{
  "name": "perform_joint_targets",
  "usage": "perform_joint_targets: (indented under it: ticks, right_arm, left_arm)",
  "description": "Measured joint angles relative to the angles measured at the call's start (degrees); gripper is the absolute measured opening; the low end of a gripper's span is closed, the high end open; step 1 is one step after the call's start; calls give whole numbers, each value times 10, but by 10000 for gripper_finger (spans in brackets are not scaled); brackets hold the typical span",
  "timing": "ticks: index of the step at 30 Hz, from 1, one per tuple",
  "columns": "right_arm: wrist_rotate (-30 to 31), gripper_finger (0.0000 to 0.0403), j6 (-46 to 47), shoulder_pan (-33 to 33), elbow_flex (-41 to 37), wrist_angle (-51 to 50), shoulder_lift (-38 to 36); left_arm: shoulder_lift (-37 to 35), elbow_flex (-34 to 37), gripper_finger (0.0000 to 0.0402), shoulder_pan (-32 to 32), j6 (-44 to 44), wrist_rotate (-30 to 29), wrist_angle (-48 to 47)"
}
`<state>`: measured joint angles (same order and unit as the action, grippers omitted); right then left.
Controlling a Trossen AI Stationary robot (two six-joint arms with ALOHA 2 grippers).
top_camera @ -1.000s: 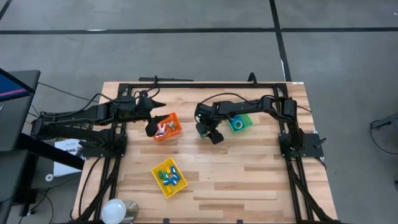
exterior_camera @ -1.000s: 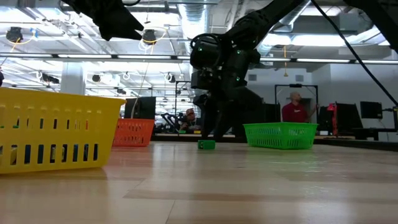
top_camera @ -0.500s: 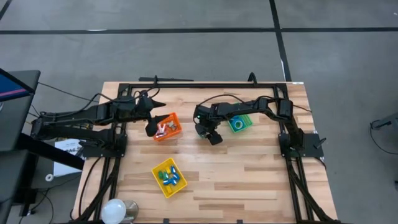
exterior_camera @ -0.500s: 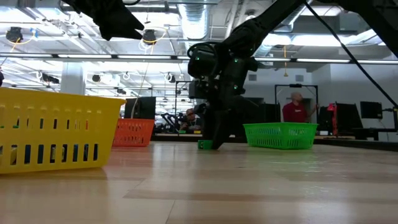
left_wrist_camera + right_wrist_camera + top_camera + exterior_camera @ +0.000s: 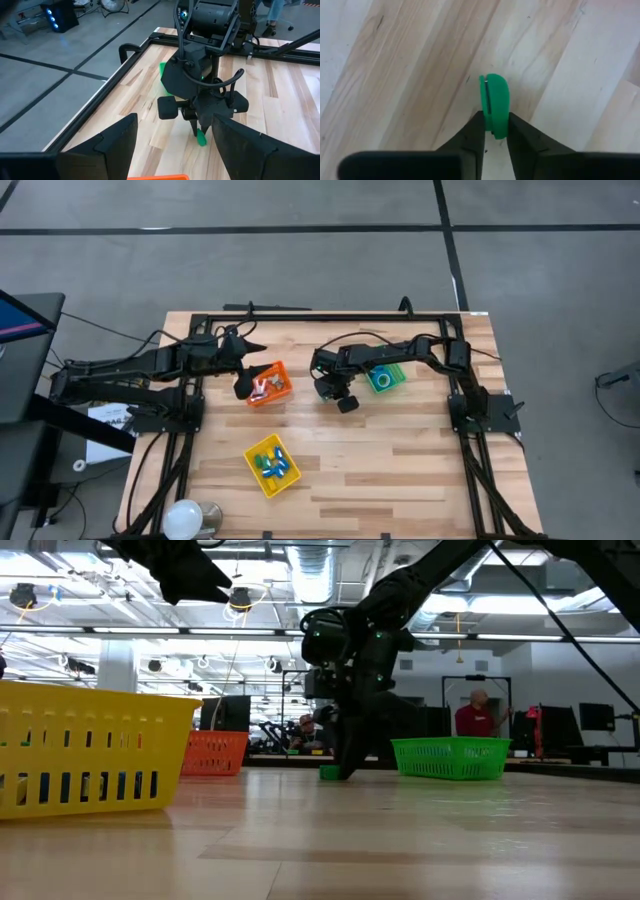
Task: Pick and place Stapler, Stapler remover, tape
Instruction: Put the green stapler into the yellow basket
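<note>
- The right tool is pressing down at the middle of the pale wooden bench, its two dark fingers closing on a small green plastic oblong piece, which looks like a small stapler or staple remover, though I cannot tell which.
- The fingers are touching both sides of the green piece, which is lying flat on the bench between them; it is not yet lifted.
- Judging by this, the step in hand is the grasp; the next move calls for a firm hold, a straight lift, and a carry to whichever bin takes this kind of piece.
- The yellow slotted plastic bin, towards the near edge of the bench, is holding several small blue, green and yellow oblong pieces, so it seems the likely target.
- The green slotted plastic bin, just beside the right arm, is holding a small round roll of blue tape with a pale centre; I cannot make out any more rolls there.
- The orange slotted plastic bin is holding small reddish and pale items, too small to name.
- The left tool is hanging over the orange bin's edge with its fingers spread apart, grasping nothing.
</note>
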<state>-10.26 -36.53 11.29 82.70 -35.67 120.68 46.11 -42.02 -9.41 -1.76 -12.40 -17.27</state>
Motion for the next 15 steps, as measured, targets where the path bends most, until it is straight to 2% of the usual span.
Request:
perform_joint_targets:
  ticks: [5, 9, 15]
  right_arm:
    - [0, 44, 0, -6, 1, -5, 0]
    - [0, 56, 2, -12, 7, -24, 0]
    - [6, 58, 7, -16, 62, -86, 0]
  left_arm:
    - [0, 0, 246, 0, 0, 0, 3]
    - [0, 0, 246, 0, 0, 0, 7]
    - [0, 0, 246, 0, 0, 0, 24]
